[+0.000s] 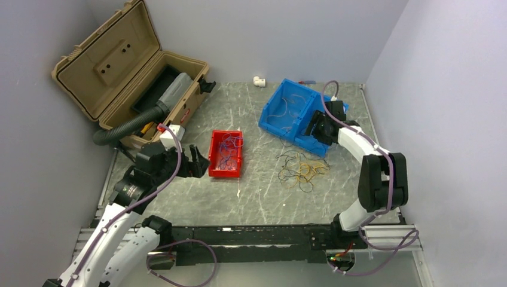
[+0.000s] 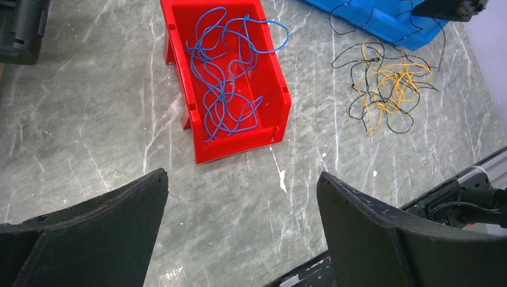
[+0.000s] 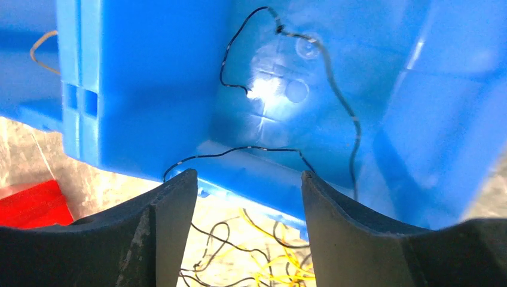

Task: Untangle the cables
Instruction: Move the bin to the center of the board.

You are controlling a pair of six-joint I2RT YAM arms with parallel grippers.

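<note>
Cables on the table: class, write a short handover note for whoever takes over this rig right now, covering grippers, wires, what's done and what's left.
Left gripper: open, empty, above the table near the red bin.
Right gripper: open at the blue bin, clamping nothing.
Done: blue wires in red bin; a black wire in blue bin.
Left: black-and-yellow tangle on the table.

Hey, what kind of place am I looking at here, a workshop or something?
Most likely a robotics lab test cell, not a workshop: a grey tabletop boxed in by plain walls, two robot arms bolted to a rail at its edge, and staged props like the red bin and open tan toolbox.
</note>
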